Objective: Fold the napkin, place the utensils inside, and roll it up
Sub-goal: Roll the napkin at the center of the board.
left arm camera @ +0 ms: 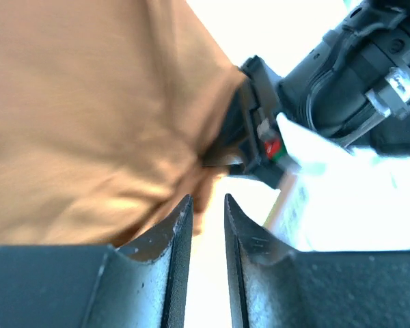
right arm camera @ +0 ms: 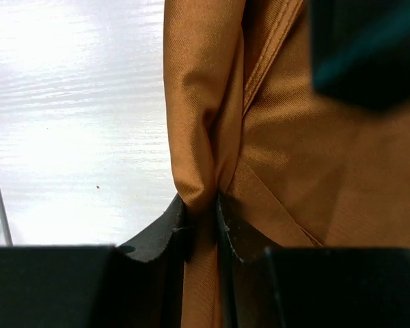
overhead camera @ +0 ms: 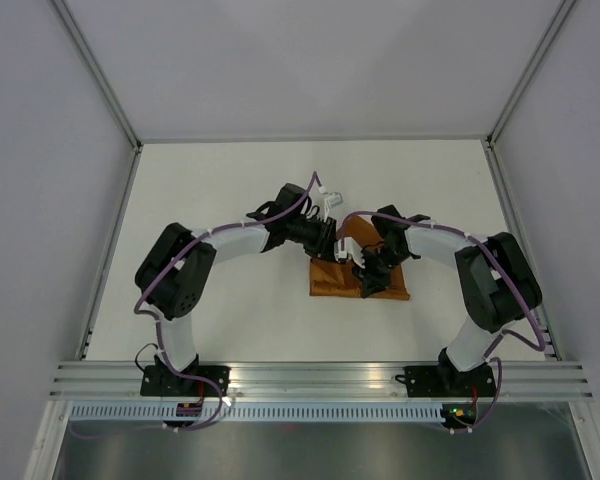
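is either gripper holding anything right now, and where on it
The right gripper holds the napkin, pinching a bunched fold at its edge. The left gripper holds nothing: its jaws stand slightly apart with an empty gap between them.

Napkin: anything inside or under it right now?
Only white table shows around the napkin. The right hand pinches a raised fold of it. No knife is visible in any view; whether one lies inside the folds can't be told, the cloth covers it.
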Tool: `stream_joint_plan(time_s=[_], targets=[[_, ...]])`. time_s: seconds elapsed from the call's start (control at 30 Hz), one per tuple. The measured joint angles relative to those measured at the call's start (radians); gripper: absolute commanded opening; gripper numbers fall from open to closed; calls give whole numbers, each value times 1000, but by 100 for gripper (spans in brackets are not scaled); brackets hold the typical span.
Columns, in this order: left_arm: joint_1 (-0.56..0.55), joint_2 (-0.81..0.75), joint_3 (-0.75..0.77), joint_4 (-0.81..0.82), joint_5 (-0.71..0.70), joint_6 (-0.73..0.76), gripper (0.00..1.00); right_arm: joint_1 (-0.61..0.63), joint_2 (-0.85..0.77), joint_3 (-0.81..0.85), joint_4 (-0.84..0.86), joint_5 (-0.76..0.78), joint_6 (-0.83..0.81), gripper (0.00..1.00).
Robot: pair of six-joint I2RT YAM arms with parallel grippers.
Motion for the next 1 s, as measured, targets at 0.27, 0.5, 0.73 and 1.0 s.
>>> stream_joint_plan(time_s=[0.27,0.5,0.73,1.0], targets=[[40,-307,-350,222,-283,-40,30,-53,213,211,-247,-93,-32,16],[1,-474,-474,311,-417,10,31,-61,328,335,-381,-106,-14,16],[-299,-489,-508,364,-729,275,34,-61,433,451,-501,-109,17,16],[-483,-322,-515,504,-957,597,48,-61,489,510,-562,-110,35,16]])
